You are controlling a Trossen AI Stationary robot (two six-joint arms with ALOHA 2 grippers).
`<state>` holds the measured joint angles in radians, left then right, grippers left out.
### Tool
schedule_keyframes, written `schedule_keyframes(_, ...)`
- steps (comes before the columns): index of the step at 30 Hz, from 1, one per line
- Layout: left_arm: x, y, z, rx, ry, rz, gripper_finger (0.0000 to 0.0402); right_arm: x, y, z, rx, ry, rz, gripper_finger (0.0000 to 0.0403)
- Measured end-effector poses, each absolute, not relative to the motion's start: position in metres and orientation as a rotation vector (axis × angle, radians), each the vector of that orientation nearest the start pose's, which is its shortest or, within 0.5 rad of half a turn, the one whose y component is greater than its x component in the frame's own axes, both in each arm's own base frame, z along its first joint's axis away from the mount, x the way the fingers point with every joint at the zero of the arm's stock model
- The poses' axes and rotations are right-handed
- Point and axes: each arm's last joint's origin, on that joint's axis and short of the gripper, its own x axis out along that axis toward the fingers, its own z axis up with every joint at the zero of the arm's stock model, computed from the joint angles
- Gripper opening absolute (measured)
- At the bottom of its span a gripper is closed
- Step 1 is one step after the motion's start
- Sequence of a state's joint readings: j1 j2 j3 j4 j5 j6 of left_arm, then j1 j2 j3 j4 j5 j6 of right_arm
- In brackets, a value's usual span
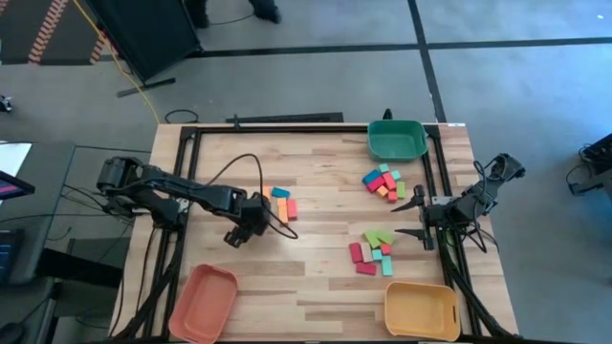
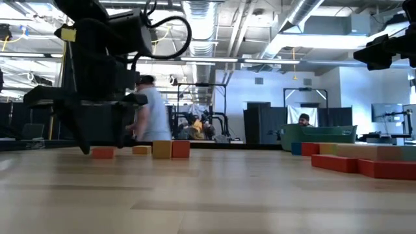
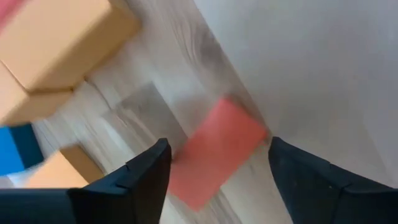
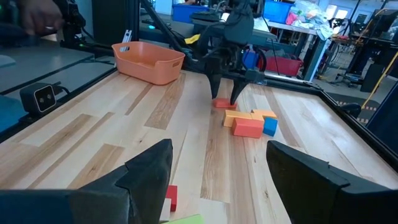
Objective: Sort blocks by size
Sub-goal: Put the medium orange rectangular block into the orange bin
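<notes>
Blocks lie in three loose groups on the wooden tabletop [image 1: 316, 258]: a small cluster [image 1: 281, 204] near the middle, a mixed pile [image 1: 384, 183] below the green tray [image 1: 397, 140], and another pile [image 1: 373, 253] above the yellow tray [image 1: 422, 309]. The salmon tray [image 1: 205, 301] sits at the near left corner, probably one destination per size.

The left pincer [image 1: 239, 232] is down at the tabletop beside the middle cluster. In its wrist view, its fingers [image 3: 137, 180] stand apart on either side of a flat red block [image 3: 214, 152] that rests on the wood, not yet gripped or lifted; orange blocks [image 3: 59, 40] and a blue block [image 3: 15, 152] lie just beyond. The straddle looks like the set-up for closing on this one piece, picked off the edge of the cluster so its neighbours stay put.

The right pincer [image 1: 418, 218] waits between the two right-hand piles, fingers spread wide and holding nothing, likely parked clear of the left arm's work.

The tabletop is pale, striped plank wood inside a black frame. Beyond it is a workshop with exposed ceiling ducts, benches and equipment; a person in a light shirt [image 2: 151, 110] stands in the background, and another is farther off.
</notes>
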<state>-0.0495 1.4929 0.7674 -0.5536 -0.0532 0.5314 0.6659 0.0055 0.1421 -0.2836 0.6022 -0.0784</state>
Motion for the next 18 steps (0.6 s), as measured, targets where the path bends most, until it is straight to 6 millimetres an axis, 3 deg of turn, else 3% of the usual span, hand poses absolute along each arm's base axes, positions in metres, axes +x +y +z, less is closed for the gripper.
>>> schedule_keyframes(7, 0.2446, -0.0069, 0.1512, 0.52, 1.286, -0.346, 0.0206, 0.074, 0.0372, 0.1843, -0.165, 0.116, 0.068, 0.0291)
schedule_keyframes(18, 0.2426, -0.0046, 0.1475, 0.487, 1.283, -0.326, 0.0175, 0.074, 0.0372, 0.1843, -0.165, 0.116, 0.068, 0.0291)
